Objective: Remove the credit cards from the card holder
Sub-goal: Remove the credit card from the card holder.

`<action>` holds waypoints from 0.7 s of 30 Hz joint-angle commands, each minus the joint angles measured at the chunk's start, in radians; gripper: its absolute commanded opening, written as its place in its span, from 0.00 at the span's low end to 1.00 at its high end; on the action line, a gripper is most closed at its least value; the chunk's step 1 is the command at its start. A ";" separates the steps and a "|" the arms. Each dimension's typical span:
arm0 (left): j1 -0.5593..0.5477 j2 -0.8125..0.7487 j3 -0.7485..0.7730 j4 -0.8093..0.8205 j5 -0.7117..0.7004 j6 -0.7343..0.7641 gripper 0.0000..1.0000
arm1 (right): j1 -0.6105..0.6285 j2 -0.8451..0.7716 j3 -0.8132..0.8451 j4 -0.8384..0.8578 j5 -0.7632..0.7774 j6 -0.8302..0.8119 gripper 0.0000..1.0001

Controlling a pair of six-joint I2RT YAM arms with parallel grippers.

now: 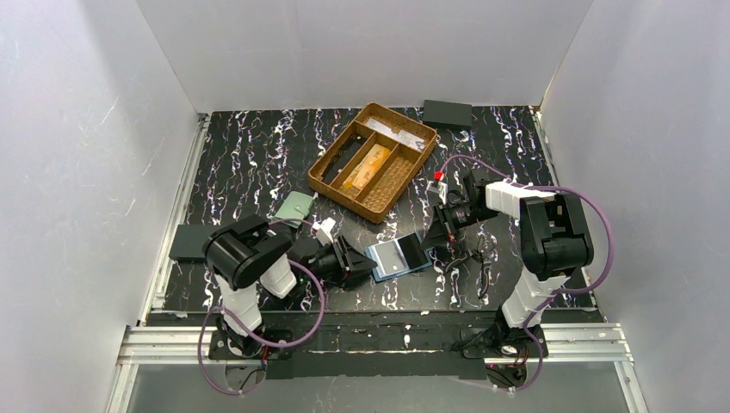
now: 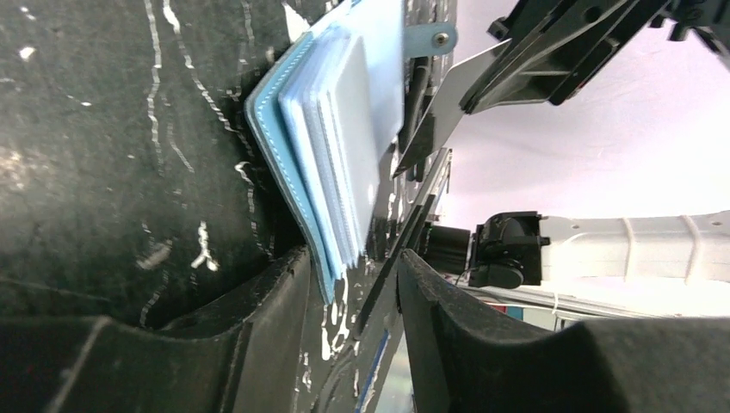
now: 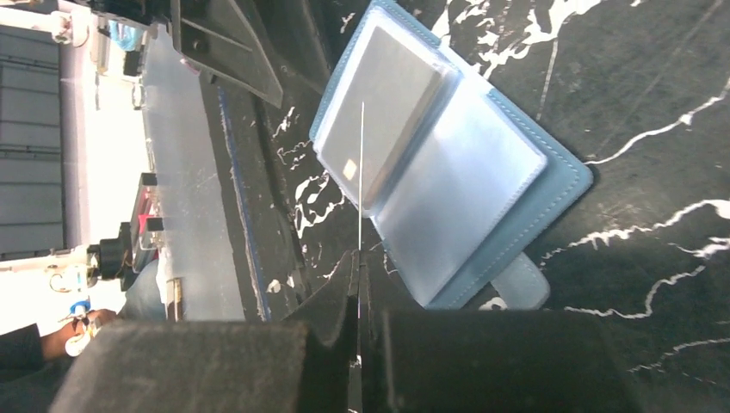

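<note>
Viewing top: card holder [image 1: 398, 256] is lying open between left gripper [image 1: 362, 261] and right gripper [image 1: 437, 228]; orange-gold cards [image 1: 366, 168] are already sitting in the wicker basket [image 1: 344, 201] beyond it. Left wrist: jaws are standing apart around the holder's edge, clamping nothing. Right wrist: fingers are pinching one credit card [image 3: 360, 181] edge-on over the holder; a chip card [image 3: 379, 95] is waiting in its sleeve, so extraction seems part-done.

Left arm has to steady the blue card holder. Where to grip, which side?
On the card holder, I'd pinch the stitched cover rim nearest the left fingers, coming in low from the left: it lies open and that rim juts past the sleeves.
</note>
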 commanded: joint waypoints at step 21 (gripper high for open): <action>-0.130 -0.372 0.178 -0.370 -0.104 0.268 0.74 | -0.009 -0.093 0.046 -0.194 -0.232 -0.204 0.01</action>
